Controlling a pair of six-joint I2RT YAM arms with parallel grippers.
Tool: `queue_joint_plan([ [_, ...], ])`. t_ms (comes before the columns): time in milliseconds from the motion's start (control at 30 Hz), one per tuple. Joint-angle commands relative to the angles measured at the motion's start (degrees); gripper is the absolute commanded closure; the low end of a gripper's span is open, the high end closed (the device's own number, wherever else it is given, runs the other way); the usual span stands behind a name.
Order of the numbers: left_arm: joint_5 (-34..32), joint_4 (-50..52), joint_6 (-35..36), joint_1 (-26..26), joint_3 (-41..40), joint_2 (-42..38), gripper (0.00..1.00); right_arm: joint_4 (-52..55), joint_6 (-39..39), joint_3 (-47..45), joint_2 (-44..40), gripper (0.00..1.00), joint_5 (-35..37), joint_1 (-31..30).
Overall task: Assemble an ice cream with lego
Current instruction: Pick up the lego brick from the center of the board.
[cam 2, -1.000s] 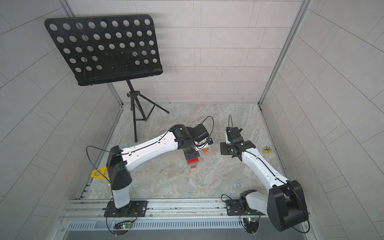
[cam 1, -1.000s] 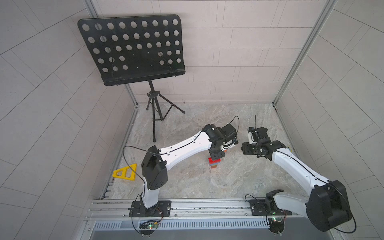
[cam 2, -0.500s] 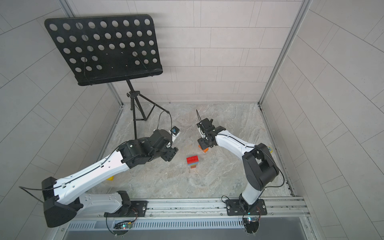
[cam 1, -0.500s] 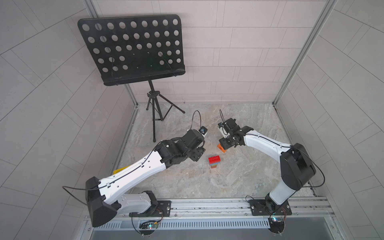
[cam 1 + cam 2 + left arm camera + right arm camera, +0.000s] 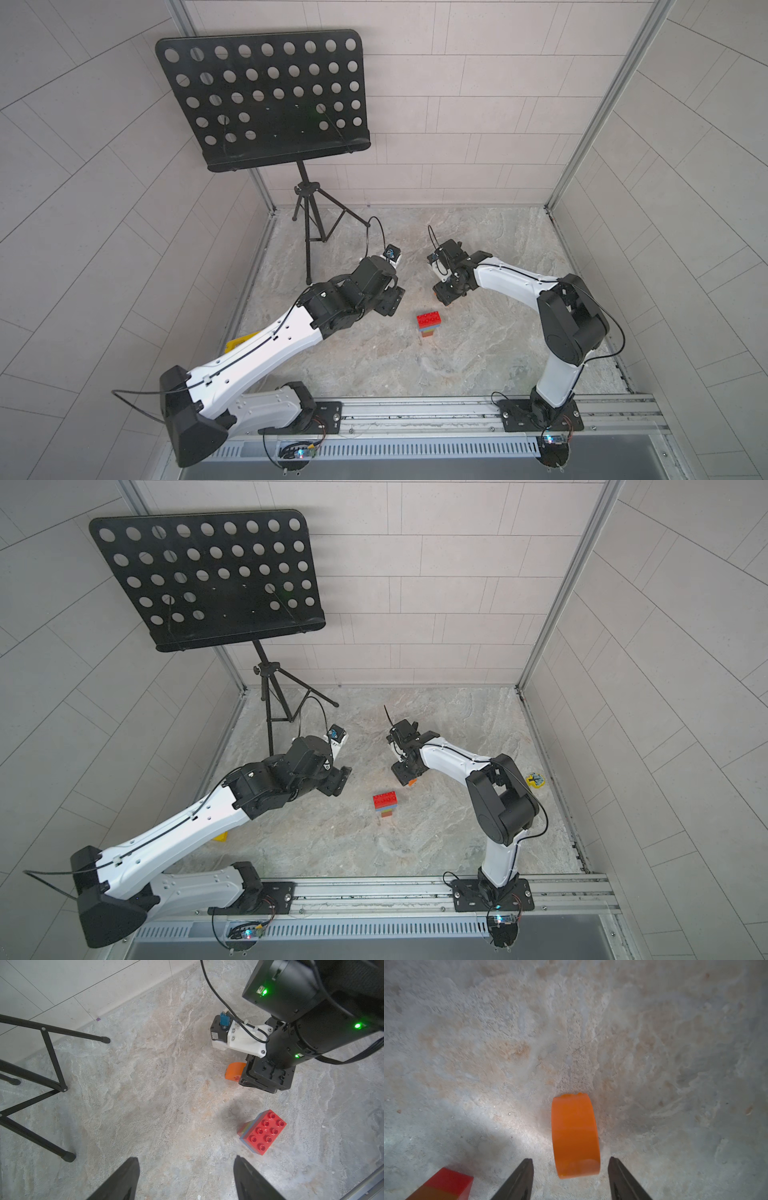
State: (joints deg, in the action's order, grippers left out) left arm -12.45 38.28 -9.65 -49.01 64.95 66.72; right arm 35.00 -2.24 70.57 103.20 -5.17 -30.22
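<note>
so the right gripper (image 5: 571,1159) straddles the orange half-round brick (image 5: 574,1132) with jaws unclenched, while the left gripper (image 5: 186,1157) gapes empty near the red-topped brick stack (image 5: 264,1132).

Marbled floor (image 5: 374,365) bears the brick stack (image 5: 429,322), orange half-round brick (image 5: 575,1136), tripod stand (image 5: 305,192) and yellow frame (image 5: 237,344)

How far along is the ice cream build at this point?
Done: the stack stands built up to its red brick, studs bare. In hand: nothing yet; the right end effector is open astride the dome, which lies on the floor apart from the stack. The left end effector is open and empty. Left: grip the dome and press it onto the red brick.
</note>
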Motion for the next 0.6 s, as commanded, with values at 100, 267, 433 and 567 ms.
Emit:
queue_joint_plan([
  [100, -0.51, -0.14, -0.55, 0.27, 0.21, -0.21, 0.21, 1.6, 0.5, 1.81, 1.7, 0.4, 0.86, -0.22],
  [267, -0.52, -0.06, -0.55, 0.32, 0.14, -0.34, 0.21, 1.73, 0.48, 2.25, 2.48, 0.46, 1.04, -0.28],
  [433, -0.55, -0.05, -0.55, 0.36, 0.03, -0.18, 0.21, 1.65, 0.59, 2.57, 3.05, 0.51, 1.12, -0.27],
  [567, -0.38, -0.05, -0.59, 0.36, 0.11, 0.04, 0.21, 1.81, 0.57, 2.75, 3.33, 0.52, 1.13, -0.22],
])
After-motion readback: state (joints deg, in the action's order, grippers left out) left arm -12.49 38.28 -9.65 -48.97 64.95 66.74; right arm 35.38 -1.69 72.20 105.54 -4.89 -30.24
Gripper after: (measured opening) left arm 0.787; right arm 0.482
